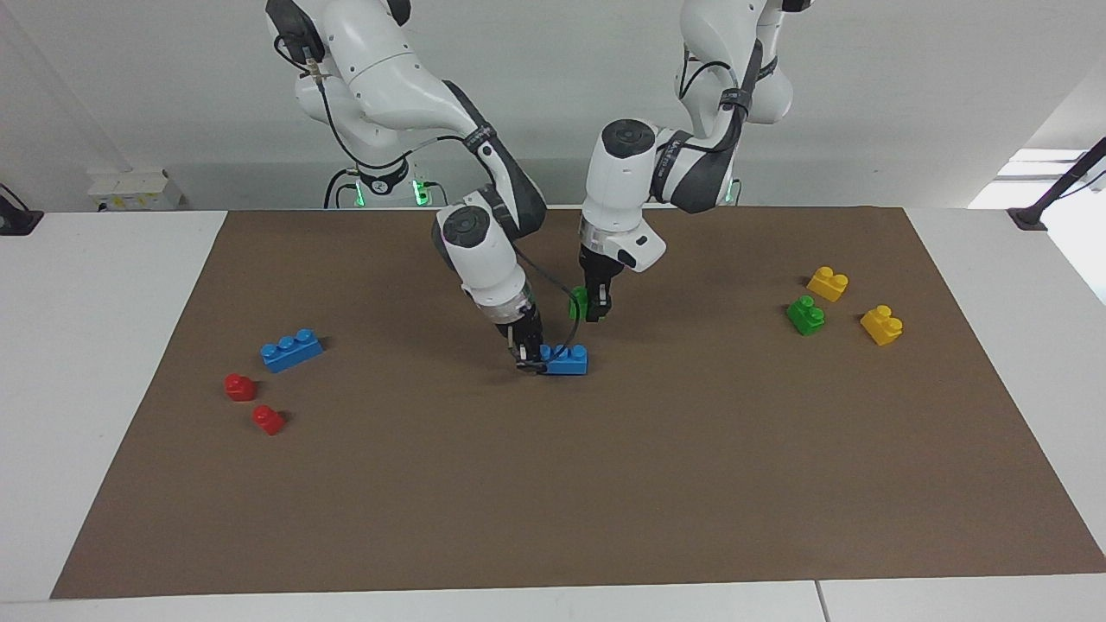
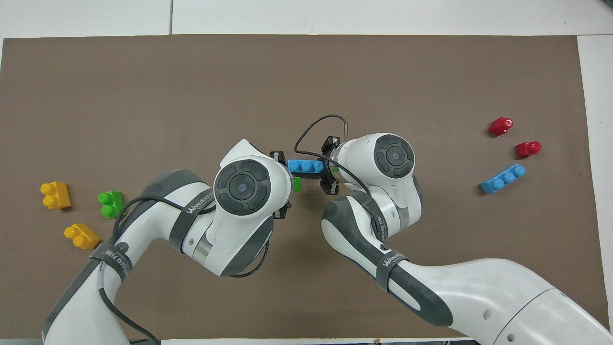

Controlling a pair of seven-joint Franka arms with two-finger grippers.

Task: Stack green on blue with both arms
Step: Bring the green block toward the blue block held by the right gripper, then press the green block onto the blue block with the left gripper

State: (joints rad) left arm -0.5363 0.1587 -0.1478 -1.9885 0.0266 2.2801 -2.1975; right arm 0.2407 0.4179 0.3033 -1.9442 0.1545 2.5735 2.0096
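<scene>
My right gripper [image 1: 529, 358] is shut on one end of a blue brick [image 1: 568, 359] with three studs, held level, low at the middle of the brown mat [image 1: 605, 484]. The overhead view shows this blue brick [image 2: 305, 166] sticking out from the right gripper [image 2: 327, 166]. My left gripper [image 1: 594, 311] is shut on a small green brick [image 1: 578, 304], hanging in the air a little higher than the blue brick and close beside it. From overhead only an edge of the green brick [image 2: 297, 184] shows past the left wrist.
A second green brick [image 1: 805, 315] and two yellow bricks [image 1: 828, 282] [image 1: 881, 325] lie toward the left arm's end. Another blue brick [image 1: 291, 350] and two red bricks [image 1: 240, 386] [image 1: 268, 420] lie toward the right arm's end.
</scene>
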